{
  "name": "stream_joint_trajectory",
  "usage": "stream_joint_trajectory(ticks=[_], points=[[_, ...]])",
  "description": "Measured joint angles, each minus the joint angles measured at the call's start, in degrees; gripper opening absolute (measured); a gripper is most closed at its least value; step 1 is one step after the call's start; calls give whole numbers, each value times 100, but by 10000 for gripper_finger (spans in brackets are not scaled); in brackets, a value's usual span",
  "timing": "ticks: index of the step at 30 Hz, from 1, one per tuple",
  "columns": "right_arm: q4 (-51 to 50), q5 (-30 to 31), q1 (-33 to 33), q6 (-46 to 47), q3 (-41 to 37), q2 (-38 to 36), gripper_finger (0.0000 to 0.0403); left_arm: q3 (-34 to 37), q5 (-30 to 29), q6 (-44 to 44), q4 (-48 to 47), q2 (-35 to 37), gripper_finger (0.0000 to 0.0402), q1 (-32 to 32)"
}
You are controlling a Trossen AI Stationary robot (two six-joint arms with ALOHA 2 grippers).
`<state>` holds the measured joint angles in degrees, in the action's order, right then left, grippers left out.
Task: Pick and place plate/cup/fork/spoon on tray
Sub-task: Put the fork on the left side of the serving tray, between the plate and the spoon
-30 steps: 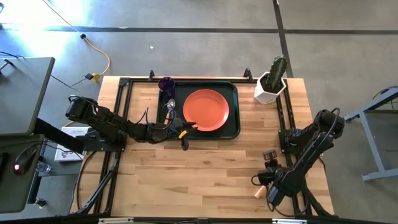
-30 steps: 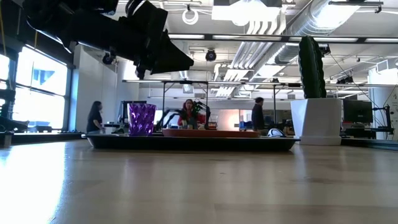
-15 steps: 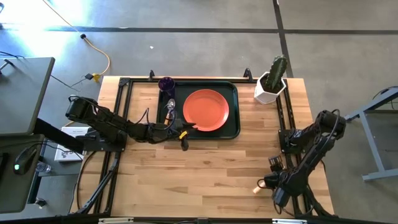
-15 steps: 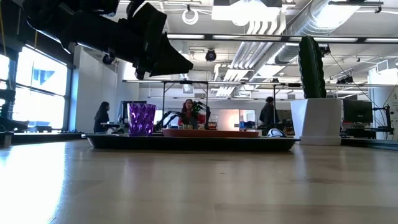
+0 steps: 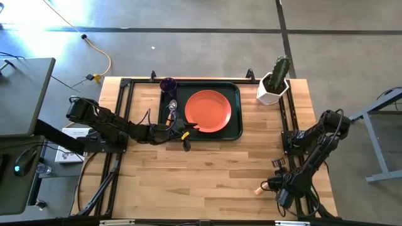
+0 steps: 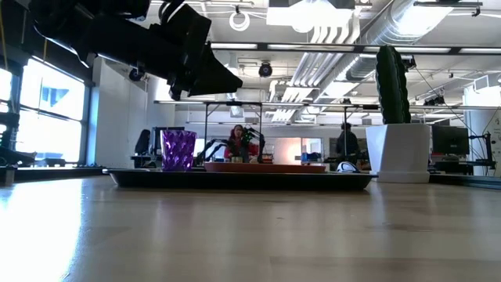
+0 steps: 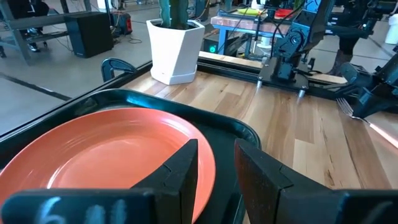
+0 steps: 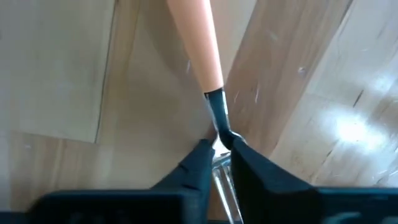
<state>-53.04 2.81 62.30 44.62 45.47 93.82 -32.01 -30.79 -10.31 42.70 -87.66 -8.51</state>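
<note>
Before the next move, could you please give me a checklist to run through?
1. Right end effector shut on the fork's metal neck: ok.
2. Fork lifted off the table: cannot tell.
3. Plate, cup and spoon on the tray: ok.
4. Left end effector clear of the tray's near edge: not ok, it hovers open there.

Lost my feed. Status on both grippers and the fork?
Right gripper shut on the fork at its metal neck, near table edge. Left gripper open over the tray beside the plate, holding nothing. Plate, cup, spoon on tray. Nothing in the way.
</note>
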Motion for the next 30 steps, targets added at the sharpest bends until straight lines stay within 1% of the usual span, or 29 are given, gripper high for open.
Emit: stream_joint_trajectory(ticks=[2, 3, 6, 10, 13, 15, 18, 23, 27, 30], points=[[-18, 34, 0, -3, -4, 4, 13, 0, 0, -2, 0, 0, 96, 0], [-38, 64, -4, -14, -8, 7, 8, 0, 0, -2, 0, 0, 96, 0], [-65, 100, -4, -47, -10, 9, 11, 0, 0, -2, 0, 0, 96, 0], [-229, 102, -7, -142, 65, 26, 3, 0, 0, -2, 0, 2, 96, 0], [-487, 134, -7, -260, 248, 48, 11, 0, -2, -2, 0, 2, 96, 0], [-501, 207, -7, -354, 417, 39, 20, 0, -4, -2, 0, 1, 96, 0], [-558, 475, -7, -372, 567, 37, 36, 0, -9, -2, 0, 1, 96, 0], [-490, 778, -4, -374, 614, 31, 84, 0, -11, -7, 0, 2, 96, -1], [-328, 753, -4, -509, 600, 28, 133, 0, -9, -4, 0, 2, 96, 0], [-135, 496, -7, -852, 600, 28, 160, 0, -7, -4, -2, 2, 96, -2]])
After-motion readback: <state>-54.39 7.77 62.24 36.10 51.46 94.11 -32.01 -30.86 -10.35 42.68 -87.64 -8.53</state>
